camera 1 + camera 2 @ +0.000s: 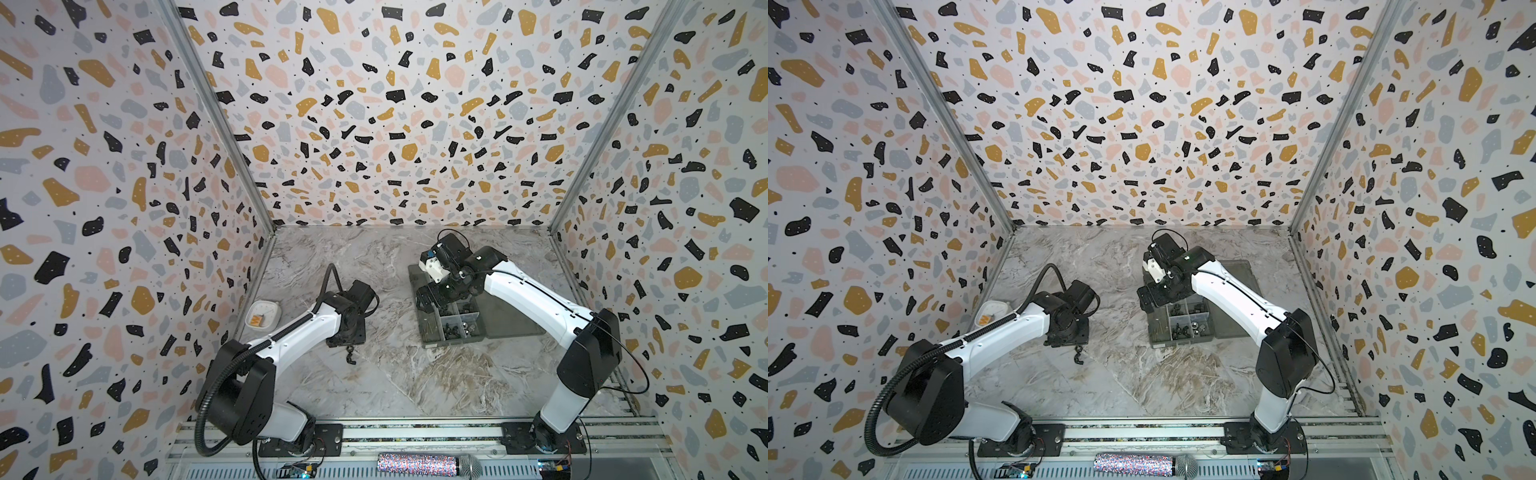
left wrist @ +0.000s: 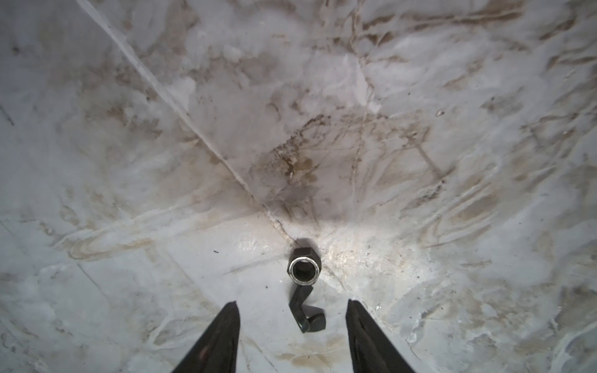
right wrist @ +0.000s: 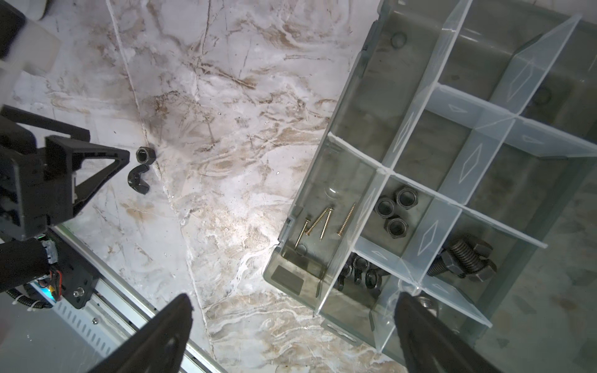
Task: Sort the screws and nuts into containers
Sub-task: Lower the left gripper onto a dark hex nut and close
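Half-open left gripper (image 2: 292, 303), empty, wing nut (image 2: 307, 318) loose on table (image 2: 129, 161) between its fingers (image 2: 223, 332), hex nut (image 2: 303, 266) just beyond, right gripper (image 3: 293, 294) wide open, empty, over box (image 3: 349, 106) edge, box part hidden by right arm (image 1: 523, 291) in both top views

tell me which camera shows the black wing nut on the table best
The left wrist view: the wing nut lies close up and unobstructed, between the tips of the open left pincer, beside a hex nut. The right wrist view shows it smaller. In both top views it is a tiny dark speck.
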`<control>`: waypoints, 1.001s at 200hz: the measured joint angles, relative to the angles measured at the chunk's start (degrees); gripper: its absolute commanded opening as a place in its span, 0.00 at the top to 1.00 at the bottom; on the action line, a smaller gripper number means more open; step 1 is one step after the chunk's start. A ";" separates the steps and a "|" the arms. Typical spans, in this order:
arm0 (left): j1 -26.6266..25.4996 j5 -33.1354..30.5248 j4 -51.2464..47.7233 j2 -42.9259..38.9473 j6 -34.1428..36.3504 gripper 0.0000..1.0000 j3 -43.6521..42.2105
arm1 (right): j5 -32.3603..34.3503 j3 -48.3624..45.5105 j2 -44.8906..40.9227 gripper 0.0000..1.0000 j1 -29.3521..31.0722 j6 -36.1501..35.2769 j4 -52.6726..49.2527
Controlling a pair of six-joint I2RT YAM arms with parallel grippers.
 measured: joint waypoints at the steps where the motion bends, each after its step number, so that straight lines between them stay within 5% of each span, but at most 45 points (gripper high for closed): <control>1: 0.00 0.00 0.11 0.00 -0.04 0.47 -0.13 | 0.02 0.07 0.04 0.01 0.00 0.00 0.00; 200: 0.68 3.06 9.16 6.60 1.22 0.54 -3.91 | 3.85 0.57 0.20 0.01 0.00 -0.02 -2.97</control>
